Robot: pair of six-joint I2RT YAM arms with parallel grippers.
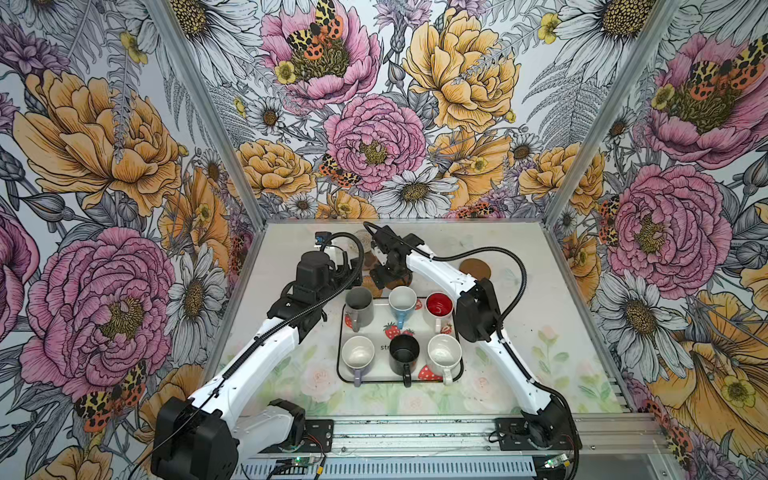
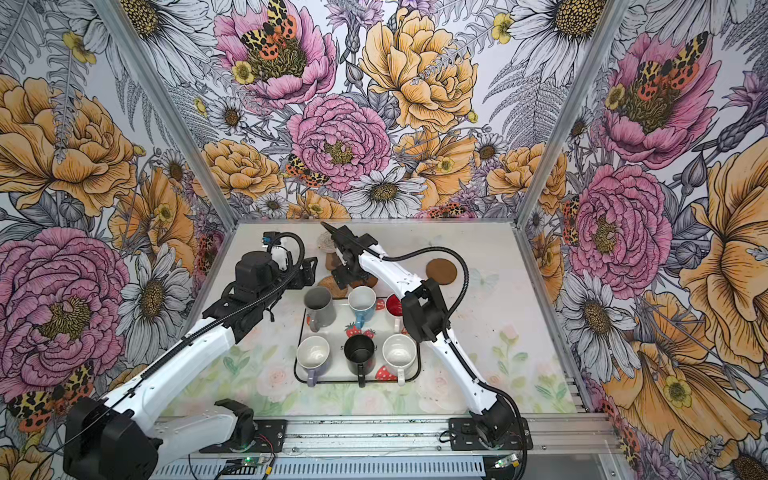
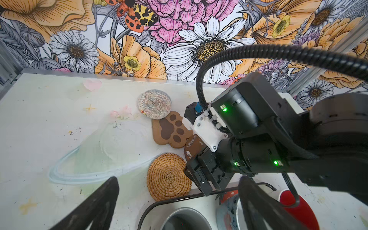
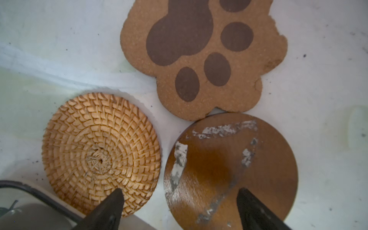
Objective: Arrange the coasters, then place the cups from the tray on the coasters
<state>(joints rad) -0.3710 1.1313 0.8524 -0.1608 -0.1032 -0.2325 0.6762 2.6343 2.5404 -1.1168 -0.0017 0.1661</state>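
In both top views the arms hide most of the coaster cluster at the far edge of the tray [image 1: 338,365]. The right arm's elbow also cuts off part of the red-lined cup [image 2: 392,305], and the black cup [image 1: 404,353] covers most of the word printed on the tray.

All six cups stand on the tray. The grey cup [image 1: 359,307], blue cup [image 1: 402,303] and red-lined cup are in the far row. The lavender cup [image 1: 358,353], black cup and speckled cup [image 1: 444,353] are in the near row.

The wrist views show the cluster:
- The woven round coaster [image 3: 155,104] has zigzag threads and touches the paw coaster [image 4: 203,59].
- The paw coaster is grainy like cork, with dark pads. It is cut off at the frame edge.
- One of its lobes meets the rim of the scuffed brown coaster [image 4: 229,169], which is smooth and glossy with grey worn patches.
- The rattan coaster [image 4: 99,155] is a tight coil, just beside the tray's far-left corner. I cannot tell whether it touches the tray.

A second brown coaster [image 1: 475,269] lies alone, far right of the tray.

The right claw [image 4: 180,191] is spread wide and holds nothing. One tip is over the rattan coaster and the other over the scuffed brown one; whether they touch is unclear. The left claw [image 3: 179,180] is also spread wide and empty, above the table on the left side of the cluster.

The table [image 3: 49,129] is bare to the far left, and also to the right of and nearer than the tray.
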